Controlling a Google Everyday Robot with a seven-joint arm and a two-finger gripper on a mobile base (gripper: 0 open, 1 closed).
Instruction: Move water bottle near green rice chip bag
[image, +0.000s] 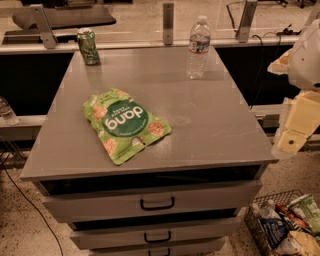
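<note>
The camera view looks down on a grey tabletop (215, 120), smooth and matte with a faint sheen, topping a cabinet of drawers (100, 205) with dark bar handles. The water bottle (199, 49) stands upright at the far edge, right of centre: a tall, ribbed, clear plastic cylinder with a white cap and a dark-and-red label band near its shoulder. It rests on its own base with nothing touching it. The green rice chip bag (125, 125) lies flat near the left front, well apart from the bottle. It is a soft, crinkled bright-green pouch, skewed on the surface, with a dark round logo and printed chips. A green can (88, 47), slim and metallic, stands at the far left corner. The gripper (295, 131), pale yellow and blocky below a white arm housing, hangs off the right side of the tabletop, away from the bottle and holding nothing. It is spread fully open. Judging by this layout, the reach toward the bottle has not begun. A wire basket (260, 227) of packets sits on the floor at the near right.
</note>
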